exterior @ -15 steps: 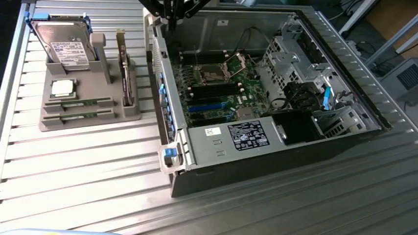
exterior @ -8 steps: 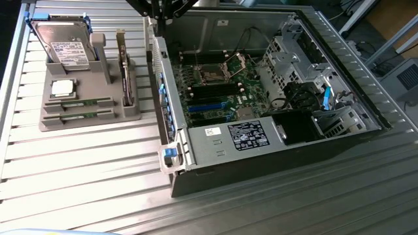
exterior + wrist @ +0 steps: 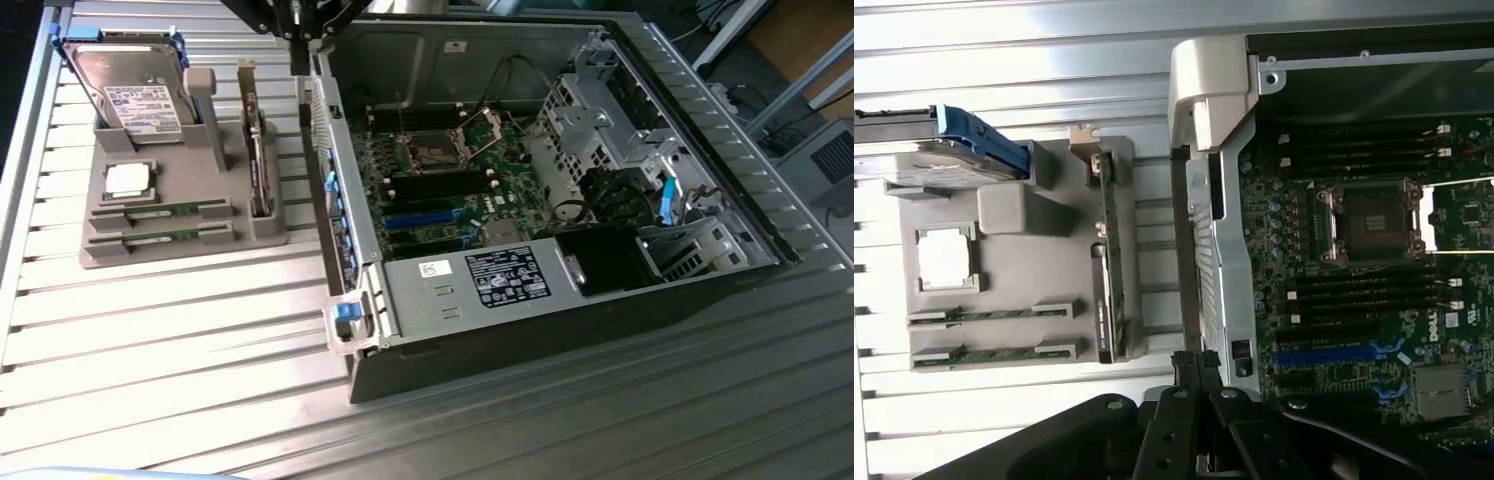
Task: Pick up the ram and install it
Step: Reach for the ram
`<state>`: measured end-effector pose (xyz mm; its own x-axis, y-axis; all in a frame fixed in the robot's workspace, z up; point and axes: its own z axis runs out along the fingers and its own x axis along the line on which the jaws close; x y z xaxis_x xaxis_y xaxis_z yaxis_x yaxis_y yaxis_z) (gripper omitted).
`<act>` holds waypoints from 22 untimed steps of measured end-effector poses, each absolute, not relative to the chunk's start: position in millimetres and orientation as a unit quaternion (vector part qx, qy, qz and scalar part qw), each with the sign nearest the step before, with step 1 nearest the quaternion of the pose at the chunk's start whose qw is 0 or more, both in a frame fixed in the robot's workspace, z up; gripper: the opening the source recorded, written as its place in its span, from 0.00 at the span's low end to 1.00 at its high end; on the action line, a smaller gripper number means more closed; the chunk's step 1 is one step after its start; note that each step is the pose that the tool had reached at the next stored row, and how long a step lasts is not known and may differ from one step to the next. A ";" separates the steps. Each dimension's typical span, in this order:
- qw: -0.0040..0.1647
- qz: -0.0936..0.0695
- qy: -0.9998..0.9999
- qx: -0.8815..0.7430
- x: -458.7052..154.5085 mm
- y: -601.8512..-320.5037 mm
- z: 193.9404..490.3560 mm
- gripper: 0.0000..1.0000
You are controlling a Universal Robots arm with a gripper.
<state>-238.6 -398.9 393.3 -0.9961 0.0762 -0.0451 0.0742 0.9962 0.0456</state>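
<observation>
While your claw (image 3: pixel 307 42) hangs closed on nothing at the far side of the scene, over the side wall of the open computer case (image 3: pixel 400 300), the ram is not yet picked up. You have two sticks to look at, both on the exterior view's left in the gray holder (image 3: pixel 187 256) on the tabletop (image 3: pixel 160 340). The far ram stick (image 3: pixel 160 212) and the near ram stick (image 3: pixel 160 238) sit in parallel grooves just on the near side of the processor chip (image 3: pixel 127 180). The claw is well apart from both of them.

Each stick looks light, thin and stiff, so weight should give you no trouble. Fragility is the likelier problem, because a board like this can crack if it is twisted or pinched off-centre. Only a narrow green strip stands proud of each groove. From that, the safest hold appears to be across the thin faces at the middle of the long exposed edge, with the pull straight out of the groove. The upright expansion card (image 3: pixel 254 150) stands just beside the sticks' right ends, so keep clear of it. Inside the case, the dark memory slots (image 3: pixel 1369 296) on the motherboard (image 3: pixel 454 180) look unfilled.
</observation>
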 end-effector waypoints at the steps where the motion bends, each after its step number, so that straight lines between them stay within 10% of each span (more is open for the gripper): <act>1: 0.024 0.022 0.999 0.038 -242.8 -398.9 393.3 0.11; 22: 0.034 0.022 0.998 0.037 -334.2 -398.9 393.3 0.11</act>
<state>-334.2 -398.9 393.3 -0.9949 0.0762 -0.0666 0.0732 0.9962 0.0473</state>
